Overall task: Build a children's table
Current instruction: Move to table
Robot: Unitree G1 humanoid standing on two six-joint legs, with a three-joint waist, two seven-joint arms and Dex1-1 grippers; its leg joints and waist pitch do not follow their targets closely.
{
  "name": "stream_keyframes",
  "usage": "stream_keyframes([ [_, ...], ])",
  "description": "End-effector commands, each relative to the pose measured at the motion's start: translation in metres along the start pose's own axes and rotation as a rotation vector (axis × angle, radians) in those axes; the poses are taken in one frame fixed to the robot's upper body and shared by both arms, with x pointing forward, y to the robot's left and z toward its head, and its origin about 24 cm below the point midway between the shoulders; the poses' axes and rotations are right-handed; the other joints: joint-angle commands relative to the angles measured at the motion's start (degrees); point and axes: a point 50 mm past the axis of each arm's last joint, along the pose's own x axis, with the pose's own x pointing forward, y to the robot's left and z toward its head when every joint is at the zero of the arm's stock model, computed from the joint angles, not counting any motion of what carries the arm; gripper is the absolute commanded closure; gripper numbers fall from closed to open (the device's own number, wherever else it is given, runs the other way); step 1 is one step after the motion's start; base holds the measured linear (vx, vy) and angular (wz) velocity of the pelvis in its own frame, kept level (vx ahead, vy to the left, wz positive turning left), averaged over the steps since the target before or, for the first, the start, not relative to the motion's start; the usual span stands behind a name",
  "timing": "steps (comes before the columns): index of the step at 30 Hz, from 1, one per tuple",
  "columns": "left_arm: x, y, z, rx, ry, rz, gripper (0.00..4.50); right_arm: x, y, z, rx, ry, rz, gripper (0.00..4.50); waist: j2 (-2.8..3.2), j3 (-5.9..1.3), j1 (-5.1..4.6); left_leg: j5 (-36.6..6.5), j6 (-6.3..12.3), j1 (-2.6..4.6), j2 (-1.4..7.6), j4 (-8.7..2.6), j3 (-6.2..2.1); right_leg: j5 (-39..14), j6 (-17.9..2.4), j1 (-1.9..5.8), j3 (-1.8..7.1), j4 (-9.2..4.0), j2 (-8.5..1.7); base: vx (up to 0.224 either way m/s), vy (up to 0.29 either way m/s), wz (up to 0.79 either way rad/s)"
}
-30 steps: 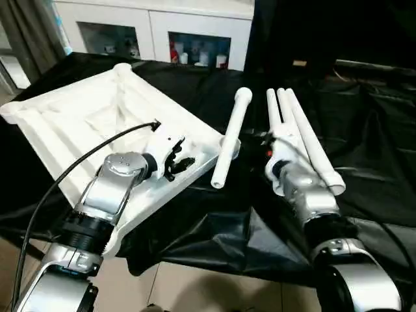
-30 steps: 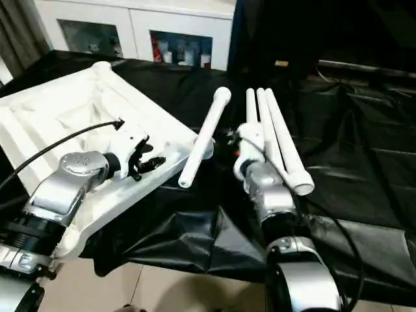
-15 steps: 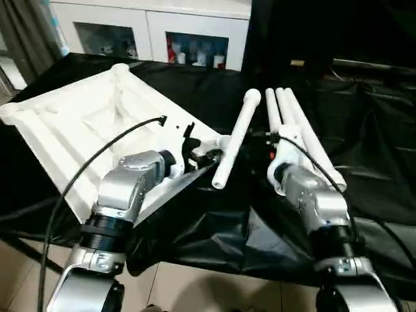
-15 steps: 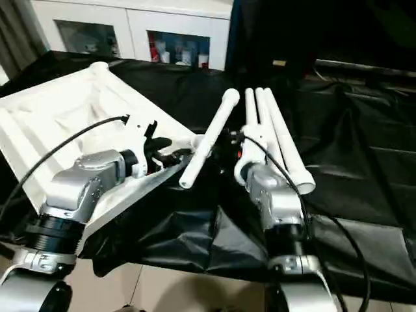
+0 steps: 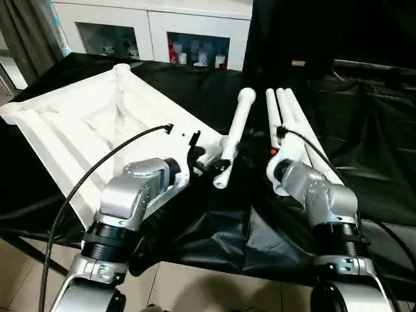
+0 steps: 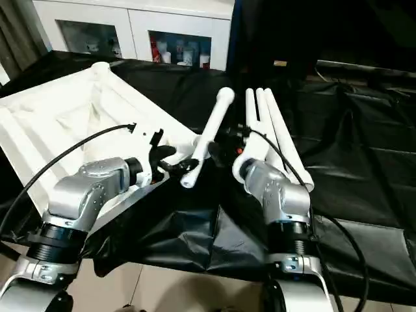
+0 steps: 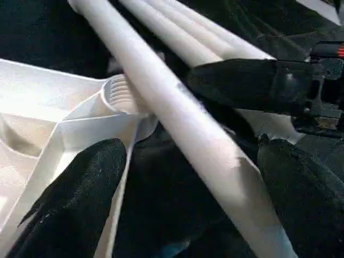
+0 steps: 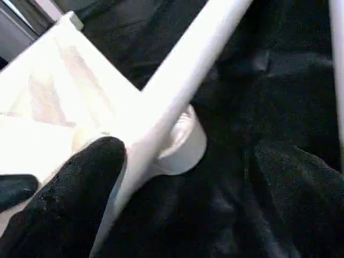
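Your tabletop (image 5: 78,123) lies upside down on the black cloth (image 5: 364,143) at the worktop's left side, ribbed underside up, and one loose leg (image 5: 235,133) rests slanted across its near right corner socket (image 7: 121,97), thick end pointing to the far edge. Three more legs (image 5: 292,127) lie side by side on the cloth just to the right. Your left gripper (image 7: 183,177) has its fingers spread wide on either side of the loose leg's near end, nothing clamped yet; your right gripper (image 8: 177,177) also stands wide open, close to the same leg and the socket. It looks as though the step in hand is to take this leg and seat it in that corner. Close the left fingers squarely across the round shaft, not at its very tip, since the tapered plastic will likely slip or roll out of a skewed pinch. Keep the right gripper clear of the left one's fingers; they are crowded together here. Once the leg is held, stand it upright over the socket before pressing, because a tilted leg may jam on the rim or push the light tabletop along the cloth.
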Motion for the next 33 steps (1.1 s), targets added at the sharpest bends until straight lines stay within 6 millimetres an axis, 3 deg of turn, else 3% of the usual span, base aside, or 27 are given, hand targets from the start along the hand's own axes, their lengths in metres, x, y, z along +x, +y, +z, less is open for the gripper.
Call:
stream_keyframes([
  [1, 0.006, -0.006, -0.003, -0.023, 0.016, -0.007, 0.08, -0.002, 0.003, 0.002, 0.036, 0.008, 0.013, 0.00, 0.37, -5.02, 0.34, -2.19, 1.43, 0.25, 0.93, -3.19, -0.14, 0.26, -11.33, 4.12, 3.06, -3.24, -4.00, 0.000, 0.000, 0.00],
  [2, 0.008, -0.008, -0.003, -0.037, 0.011, -0.017, 0.08, -0.002, 0.003, 0.001, 0.040, 0.017, 0.015, 0.00, 0.60, -5.05, 0.47, -2.04, 1.38, 0.16, 0.91, -3.18, -0.22, 0.31, -11.33, 4.20, 3.02, -3.20, -4.09, 0.000, 0.000, 0.00],
  [7, 0.018, -0.015, 0.002, -0.130, -0.015, -0.029, 0.08, -0.002, 0.006, -0.008, 0.042, 0.056, 0.017, 0.00, 0.54, -5.09, 0.79, -1.92, 1.18, 0.16, 0.81, -3.06, -0.17, 0.83, -11.46, 4.25, 3.03, -3.30, -4.02, 0.000, 0.000, 0.00],
  [11, 0.023, -0.015, -0.002, -0.172, 0.010, -0.026, 0.08, -0.002, 0.011, -0.012, 0.072, 0.067, 0.033, 0.00, 0.53, -5.05, 1.05, -3.05, 0.91, 0.28, 0.85, -3.20, -0.25, -1.79, -10.16, 4.17, 2.98, -3.62, -4.06, 0.000, 0.000, 0.00],
  [18, 0.027, -0.002, -0.022, 0.057, 0.160, 0.107, 0.08, -0.003, 0.013, -0.010, 0.068, 0.066, 0.036, 0.00, 0.98, -5.23, 1.31, -2.87, 0.37, 0.43, 1.05, -3.30, -0.46, -1.11, -9.17, 4.07, 3.00, -3.57, -4.09, 0.000, 0.000, 0.00],
  [19, 0.028, 0.002, -0.024, 0.099, 0.169, 0.138, 0.24, -0.003, 0.013, -0.009, 0.069, 0.064, 0.035, 0.00, 1.11, -5.09, 1.38, -3.41, 0.16, 0.51, 0.97, -3.34, -0.42, -1.42, -9.09, 3.88, 3.00, -3.76, -3.96, 0.000, 0.000, 0.00],
  [21, 0.028, 0.004, -0.024, 0.109, 0.168, 0.148, 0.43, -0.003, 0.013, -0.009, 0.069, 0.063, 0.035, 0.00, 0.91, -5.10, 1.23, -4.06, -0.48, 0.23, 0.96, -3.49, -0.54, -2.22, -8.92, 4.35, 2.95, -3.66, -4.15, 0.000, 0.000, 0.00],
  [27, 0.024, 0.004, -0.009, 0.130, 0.079, 0.136, 0.96, -0.004, 0.013, -0.007, 0.067, 0.052, 0.031, 0.00, 1.00, -4.96, 1.23, -6.40, -1.18, 0.51, 0.92, -3.50, -0.40, -6.87, -8.58, 3.88, 2.99, -4.26, -4.19, 0.000, 0.000, 0.00],
  [33, 0.021, 0.007, -0.011, 0.158, 0.088, 0.139, 1.53, -0.005, 0.013, -0.008, 0.061, 0.053, 0.028, 0.00, 1.04, -5.05, 1.38, -5.80, -1.41, 0.45, 0.96, -3.51, -0.44, -6.45, -8.18, 3.76, 2.96, -4.09, -4.12, 0.000, 0.000, 0.00],
])
